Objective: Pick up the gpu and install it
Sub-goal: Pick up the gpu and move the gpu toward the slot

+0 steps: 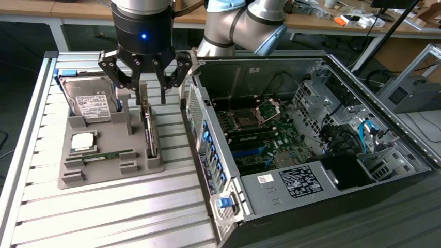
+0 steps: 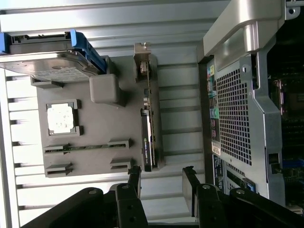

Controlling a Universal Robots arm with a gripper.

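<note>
The gpu point(image 1: 148, 132) is a thin dark card standing on edge in a slot of the grey holder point(image 1: 76, 178) on the slatted table. In the wrist view the gpu point(image 2: 147, 140) shows its dark edge, with a metal bracket at one end. My gripper point(image 1: 153, 99) hangs above the card's end away from the bracket, open, with nothing between its fingers. In the wrist view the gripper point(image 2: 162, 173) sits beyond the card's end, its black fingertips point(image 2: 135, 172) spread apart. The open computer case point(image 1: 303, 129) lies to the exterior view's right, its motherboard exposed.
The holder point(image 2: 118, 71) also carries a silver hard drive point(image 1: 90, 103) in a blue frame, a square CPU point(image 1: 84, 140) and a green RAM stick point(image 1: 107, 155). The case's perforated wall point(image 2: 232, 114) stands close beside the gpu. Bare slats lie in front of the holder.
</note>
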